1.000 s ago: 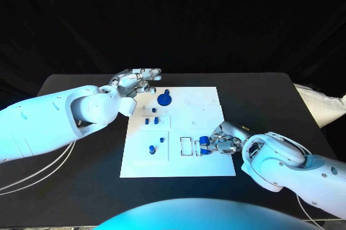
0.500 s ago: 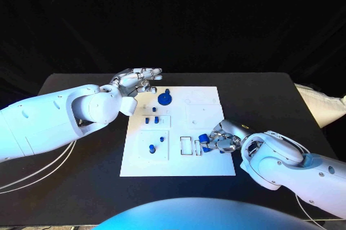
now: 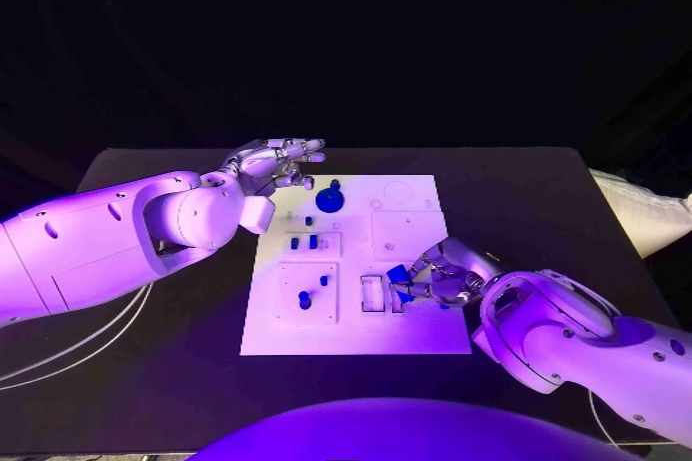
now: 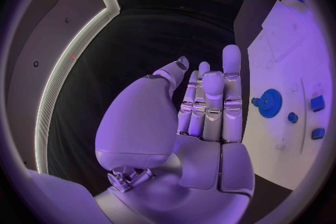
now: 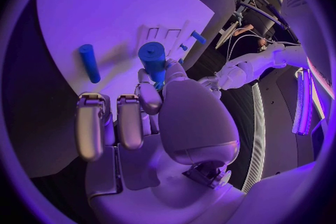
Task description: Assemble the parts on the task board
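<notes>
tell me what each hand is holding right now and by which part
The right hand pinches a blue peg by its lower end, its top standing free above the fingers. The left hand holds nothing, its fingers straight.

A black desk (image 3: pixel 159 381) carries everything, its dark top running out to the far edge, where it meets a black curtain (image 3: pixel 361 61) that hangs behind it. Two thin white cables (image 3: pixel 65 356) lie on the desk near its left front corner, curving side by side across the bare top. Past the desk's right edge sits something pale and crumpled (image 3: pixel 649 216), perhaps a bag or a cloth; it is too far to the side to tell which.
</notes>
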You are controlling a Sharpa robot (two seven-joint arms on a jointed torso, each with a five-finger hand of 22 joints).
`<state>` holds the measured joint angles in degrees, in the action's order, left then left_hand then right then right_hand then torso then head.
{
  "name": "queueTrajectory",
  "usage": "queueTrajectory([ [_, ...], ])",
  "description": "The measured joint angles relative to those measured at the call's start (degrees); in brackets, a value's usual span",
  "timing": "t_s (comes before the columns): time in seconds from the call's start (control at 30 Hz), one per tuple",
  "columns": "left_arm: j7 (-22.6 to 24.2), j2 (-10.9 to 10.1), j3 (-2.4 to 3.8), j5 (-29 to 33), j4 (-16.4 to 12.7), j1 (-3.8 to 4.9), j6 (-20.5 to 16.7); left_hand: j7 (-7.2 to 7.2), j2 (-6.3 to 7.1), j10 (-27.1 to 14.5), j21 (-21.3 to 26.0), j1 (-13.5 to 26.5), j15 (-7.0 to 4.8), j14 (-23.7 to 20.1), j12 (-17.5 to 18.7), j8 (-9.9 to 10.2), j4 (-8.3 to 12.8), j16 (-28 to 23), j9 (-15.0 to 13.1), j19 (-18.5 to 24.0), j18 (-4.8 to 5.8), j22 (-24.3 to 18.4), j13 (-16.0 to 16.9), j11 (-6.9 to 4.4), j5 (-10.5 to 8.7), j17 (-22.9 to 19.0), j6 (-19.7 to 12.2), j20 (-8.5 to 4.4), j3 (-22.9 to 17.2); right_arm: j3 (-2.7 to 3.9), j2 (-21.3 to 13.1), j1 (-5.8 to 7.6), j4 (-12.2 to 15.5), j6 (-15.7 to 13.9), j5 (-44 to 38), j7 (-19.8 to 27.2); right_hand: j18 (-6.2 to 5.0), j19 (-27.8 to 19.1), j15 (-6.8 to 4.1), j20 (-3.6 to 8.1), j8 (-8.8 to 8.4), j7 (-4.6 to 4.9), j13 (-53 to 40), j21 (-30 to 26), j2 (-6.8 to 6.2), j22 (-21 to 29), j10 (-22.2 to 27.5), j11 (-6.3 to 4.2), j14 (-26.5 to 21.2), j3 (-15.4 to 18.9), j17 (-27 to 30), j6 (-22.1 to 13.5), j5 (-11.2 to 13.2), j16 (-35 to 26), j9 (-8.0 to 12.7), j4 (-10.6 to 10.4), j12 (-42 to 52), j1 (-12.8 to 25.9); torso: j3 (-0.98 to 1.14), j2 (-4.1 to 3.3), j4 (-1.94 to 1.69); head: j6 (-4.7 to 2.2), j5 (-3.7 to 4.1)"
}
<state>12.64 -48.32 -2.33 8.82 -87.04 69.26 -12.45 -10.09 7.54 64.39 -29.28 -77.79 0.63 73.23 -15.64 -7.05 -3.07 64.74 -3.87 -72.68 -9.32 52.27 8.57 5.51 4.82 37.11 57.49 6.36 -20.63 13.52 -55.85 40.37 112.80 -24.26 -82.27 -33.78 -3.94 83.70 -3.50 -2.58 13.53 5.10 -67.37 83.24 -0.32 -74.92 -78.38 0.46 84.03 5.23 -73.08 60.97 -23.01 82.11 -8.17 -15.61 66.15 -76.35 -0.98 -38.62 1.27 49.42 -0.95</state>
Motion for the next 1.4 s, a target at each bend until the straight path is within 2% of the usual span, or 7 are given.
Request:
queueTrajectory([
  [0.3, -0.12, 0.02, 0.0, -0.07, 0.0, -0.01, 0.1, -0.21, 0.0, -0.2, 0.0, 0.0, 0.0, 0.0, 0.0, 0.0, 0.0, 0.0, 0.0, 0.0, 0.0, -0.05, 0.0, 0.2, 0.0, -0.06, -0.22, 0.0, 0.0, 0.02, 1.2, 0.04, 0.17, -1.06, 4.31, 0.03, 0.0, 0.0, 0.0, 0.0, 0.0, 0.01, -0.11, -0.01, 0.68, 0.0, 0.0, 0.0, 0.0, 0.68, -0.06, -0.01, -0.93, 0.0, -0.07, -0.69, -0.09, 0.68, -0.05, -0.03, 0.03, 0.19, -0.46],
  [0.87, -0.3, 0.24, 0.0, -0.15, 0.0, -0.01, 0.23, -0.21, 0.0, -0.2, 0.0, 0.0, 0.0, 0.0, 0.0, 0.0, 0.0, 0.0, 0.0, 0.0, 0.0, -0.05, -0.02, 0.2, 0.0, -0.05, -0.21, 0.0, 0.0, -0.12, 4.3, 0.06, -2.25, 2.88, 6.55, -0.39, -0.01, 0.0, 0.0, 0.0, 0.58, 0.09, 0.33, -0.02, 1.14, 0.01, 0.0, 0.01, 0.0, 1.64, 0.21, -0.09, -0.96, 0.0, -2.13, -0.99, -0.99, 2.7, -0.05, -0.07, 0.08, 0.48, -0.87],
  [0.97, -0.31, 0.26, 0.0, -0.16, 0.0, -0.01, 0.25, -0.21, 0.0, -0.2, 0.0, 0.0, 0.0, 0.0, 0.0, 0.0, 0.0, 0.0, 0.0, 0.0, 0.0, -0.05, -0.02, 0.2, 0.0, -0.05, -0.21, 0.0, 0.0, -0.13, 4.5, 0.06, -2.56, 3.25, 6.44, -0.45, 0.0, 0.0, 0.0, 0.0, 0.97, 0.08, 0.73, -0.02, 1.27, 0.01, 0.0, 0.01, 0.0, 2.77, 0.46, -0.07, 1.4, 0.0, -2.73, -1.0, -1.87, 4.23, -0.02, -0.07, 0.1, 0.49, -0.91],
  [1.07, -0.32, 0.26, 0.0, -0.17, 0.01, -0.01, 0.26, -0.21, 0.0, -0.2, 0.0, 0.0, 0.0, 0.0, 0.0, 0.0, 0.0, 0.0, 0.0, 0.0, 0.0, -0.05, -0.02, 0.2, 0.0, -0.05, -0.21, 0.0, 0.0, -0.14, 4.63, 0.06, -2.75, 3.42, 6.4, -0.49, 0.0, 0.0, 0.0, 0.0, 0.86, -0.28, 1.67, -0.02, 1.21, 0.02, 0.58, -0.16, 0.0, 4.76, 0.7, -0.11, 6.95, 0.0, -3.02, -1.05, -3.38, 6.57, -0.02, -0.07, 0.11, 0.52, -0.96],
  [1.13, -0.33, 0.26, 0.0, -0.17, 0.02, -0.01, 0.26, -0.2, 0.0, -0.2, 0.0, 0.0, 0.0, 0.0, 0.0, 0.0, 0.0, 0.0, 0.0, 0.0, 0.0, -0.05, -0.02, 0.2, 0.0, -0.04, -0.21, 0.0, 0.0, -0.14, 4.7, 0.07, -2.79, 3.44, 6.38, -0.5, 0.0, 0.0, 0.0, 0.0, 0.86, -0.01, 2.35, -0.02, 0.84, 0.01, 0.97, 0.09, 0.0, 6.01, 0.71, -0.39, 9.94, 0.0, -3.24, -1.06, -4.43, 7.82, -0.02, -0.07, 0.12, 0.53, -0.98],
  [1.3, -0.34, 0.29, 0.0, -0.18, 0.04, -0.01, 0.27, -0.2, 0.0, -0.2, 0.0, 0.0, 0.0, 0.0, 0.0, 0.0, 0.0, 0.0, 0.0, 0.0, 0.0, -0.04, 0.03, 0.2, 0.0, -0.04, -0.21, 0.0, -0.01, -0.14, 4.86, 0.08, -2.8, 3.44, 6.37, -0.5, 0.0, 0.0, 0.01, 0.0, 0.86, 0.13, 4.42, -0.02, -1.47, 0.02, 2.3, 0.22, -0.01, 8.13, 0.68, -1.34, 17.07, 0.0, -3.9, -1.16, -7.47, 11.65, 0.0, -0.07, 0.12, 0.55, -1.0],
  [1.4, -0.35, 0.3, 0.0, -0.19, 0.06, -0.01, 0.28, -0.2, 0.0, -0.2, 0.0, 0.0, 0.0, 0.0, 0.0, 0.0, 0.0, 0.0, 0.0, 0.0, 0.0, -0.04, 0.03, 0.2, 0.0, -0.04, -0.21, 0.0, -0.01, -0.14, 4.88, 0.08, -2.8, 3.38, 6.3, -0.5, 0.0, -0.01, 0.0, 0.0, 0.86, 0.24, 5.32, -0.02, -2.72, 0.02, 2.48, 0.21, -0.01, 7.85, 0.55, -1.44, 18.9, 0.0, -4.19, -1.4, -8.74, 13.18, 0.0, -0.07, 0.12, 0.55, -1.03],
])
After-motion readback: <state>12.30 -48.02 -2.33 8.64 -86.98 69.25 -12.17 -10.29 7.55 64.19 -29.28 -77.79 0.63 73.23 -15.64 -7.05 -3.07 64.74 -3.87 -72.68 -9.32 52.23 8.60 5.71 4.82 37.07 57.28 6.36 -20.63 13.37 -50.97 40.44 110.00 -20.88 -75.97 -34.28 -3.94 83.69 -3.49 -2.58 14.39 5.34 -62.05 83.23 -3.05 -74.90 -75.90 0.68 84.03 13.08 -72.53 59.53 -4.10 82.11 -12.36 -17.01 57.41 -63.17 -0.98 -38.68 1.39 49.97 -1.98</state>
